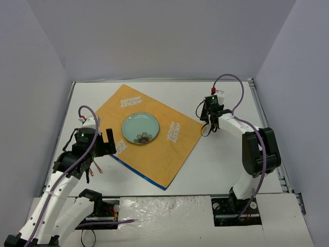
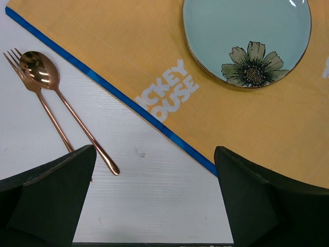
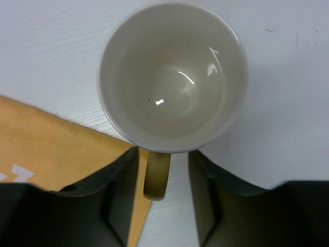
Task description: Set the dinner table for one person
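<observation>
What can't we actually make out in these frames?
- Mug: seen only from right wrist; in top view the right claw covers it.
- Fork: left wrist view, neck overlapped by spoon, handle end behind a left claw finger.
- Plate: left wrist view, cut off by top edge.
- Top view: fork and spoon too small, partly under the left arm.

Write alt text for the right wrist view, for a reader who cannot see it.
An empty cream mug, seen from above, stands on the white dinner table, its handle between the two dark fingers of the right hand. A corner of orange cloth lies at left.
</observation>
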Controlling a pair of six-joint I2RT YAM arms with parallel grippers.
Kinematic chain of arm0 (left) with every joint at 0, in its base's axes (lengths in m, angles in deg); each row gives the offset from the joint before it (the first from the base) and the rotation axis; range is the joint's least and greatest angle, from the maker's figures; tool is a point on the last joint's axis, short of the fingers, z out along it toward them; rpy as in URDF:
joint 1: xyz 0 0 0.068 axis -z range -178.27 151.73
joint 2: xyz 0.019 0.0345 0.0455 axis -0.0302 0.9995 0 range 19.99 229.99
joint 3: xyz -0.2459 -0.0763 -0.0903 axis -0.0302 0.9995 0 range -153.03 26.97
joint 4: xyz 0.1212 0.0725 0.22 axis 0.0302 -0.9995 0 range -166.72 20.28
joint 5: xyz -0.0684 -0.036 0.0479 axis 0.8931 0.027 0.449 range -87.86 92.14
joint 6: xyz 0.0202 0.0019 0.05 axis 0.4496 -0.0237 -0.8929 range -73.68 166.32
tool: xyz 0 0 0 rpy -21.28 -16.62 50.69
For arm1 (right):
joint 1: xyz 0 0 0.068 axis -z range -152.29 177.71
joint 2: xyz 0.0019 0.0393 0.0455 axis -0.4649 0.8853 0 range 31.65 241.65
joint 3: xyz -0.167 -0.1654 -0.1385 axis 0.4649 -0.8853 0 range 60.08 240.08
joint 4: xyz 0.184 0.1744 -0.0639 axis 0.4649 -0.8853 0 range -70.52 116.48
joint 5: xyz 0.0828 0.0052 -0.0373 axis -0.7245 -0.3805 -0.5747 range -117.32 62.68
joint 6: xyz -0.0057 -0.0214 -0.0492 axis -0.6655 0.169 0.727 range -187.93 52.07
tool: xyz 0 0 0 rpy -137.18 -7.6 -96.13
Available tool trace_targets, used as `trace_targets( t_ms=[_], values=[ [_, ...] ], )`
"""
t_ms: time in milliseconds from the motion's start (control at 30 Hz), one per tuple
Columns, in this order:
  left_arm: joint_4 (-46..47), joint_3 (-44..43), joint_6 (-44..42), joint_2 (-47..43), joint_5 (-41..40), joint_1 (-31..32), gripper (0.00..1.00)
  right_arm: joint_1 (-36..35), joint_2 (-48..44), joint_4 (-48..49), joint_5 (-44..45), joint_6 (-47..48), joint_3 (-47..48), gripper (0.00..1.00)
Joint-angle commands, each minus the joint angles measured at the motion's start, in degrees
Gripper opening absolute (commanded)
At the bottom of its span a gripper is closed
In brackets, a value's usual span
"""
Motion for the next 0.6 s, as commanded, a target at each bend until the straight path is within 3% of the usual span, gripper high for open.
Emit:
trace_targets(
  t_ms=[0, 233, 567],
  values=[
    [2.13, -0.59, 0.09, -0.10, -0.77, -0.39, 0.97, 1.04, -0.24, 4.50, 0.23, 1.47, 2.21, 0.31],
    [2.00, -0.59, 0.18, -0.22, -0.94, -0.39, 0.97, 1.27, -0.49, 5.27, 1.23, 3.25, 1.91, 0.02],
    [2.13, -0.59, 0.18, -0.27, -1.07, -0.39, 0.97, 1.14, -11.96, 7.79, -2.26, 11.47, -0.85, 0.00]
  ],
)
